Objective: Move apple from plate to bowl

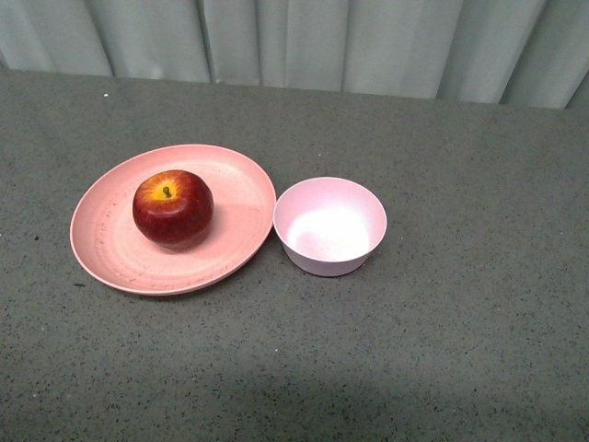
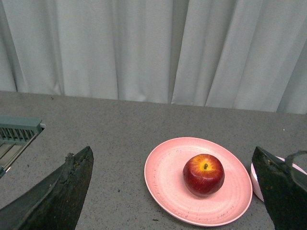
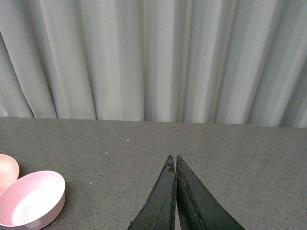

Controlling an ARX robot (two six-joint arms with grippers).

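Note:
The dark red apple (image 1: 173,208) sits upright on the salmon-pink plate (image 1: 235,180), stem up, left of the pale pink bowl (image 1: 330,226), which is empty and nearly touches the plate's rim. No gripper shows in the front view. In the left wrist view my left gripper (image 2: 173,152) is open wide, its dark fingers (image 2: 67,187) apart on either side of the plate (image 2: 163,177) and apple (image 2: 204,175), still short of them. In the right wrist view my right gripper (image 3: 172,157) is shut and empty above bare table, with the bowl (image 3: 31,199) off to one side.
Grey speckled tabletop (image 1: 460,350) runs all around the dishes. A pale curtain (image 1: 368,41) hangs along the table's far edge. A grey-green slotted fixture (image 2: 17,129) lies at the table's side in the left wrist view.

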